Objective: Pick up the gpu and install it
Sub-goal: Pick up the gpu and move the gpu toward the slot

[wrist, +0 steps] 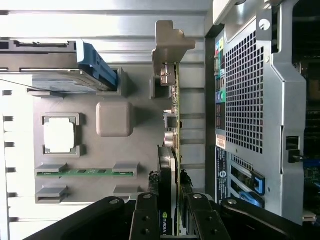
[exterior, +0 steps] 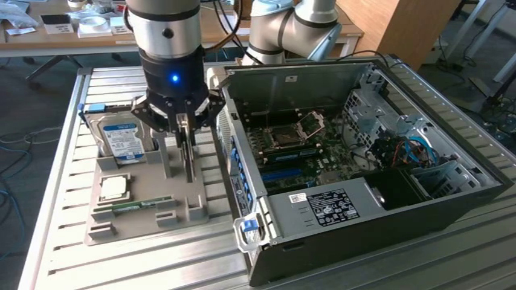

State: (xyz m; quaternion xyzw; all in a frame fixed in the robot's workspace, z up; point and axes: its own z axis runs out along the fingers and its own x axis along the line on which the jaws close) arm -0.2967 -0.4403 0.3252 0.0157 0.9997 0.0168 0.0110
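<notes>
Between the two fingers (wrist: 145, 216) of the one black gripper (exterior: 185, 130) (wrist: 170, 200): one thin green expansion card with dark face and silver end bracket, the gpu (exterior: 190, 158) (wrist: 173, 125). Pinched on both flat faces, fingers drawn in against it. Upright on its long edge, directly under the gripper, lower edge clear above the one slotted grey plastic holder tray (exterior: 153, 228) (wrist: 131, 150); lifted out. In the wrist view, bracket at the card end far from the fingers.

Just beside the gripper, toward the exterior view's left: one silver hard drive with blue-white label (exterior: 122, 140) (wrist: 50, 70), upright in the same tray. Lower than the gripper, flat on the tray: one square silver processor chip (exterior: 113, 187) (wrist: 59, 136) and one slim green RAM stick (exterior: 142, 203) (wrist: 85, 172).

Just beside the gripper, toward the exterior view's right: one open black tower computer case (exterior: 387, 225) (wrist: 250, 100), lying on its side, open face up. Inside: one green motherboard (exterior: 310, 151), one grey labelled power supply box (exterior: 327, 206).

Under everything: one slatted aluminium table (exterior: 161, 266).
</notes>
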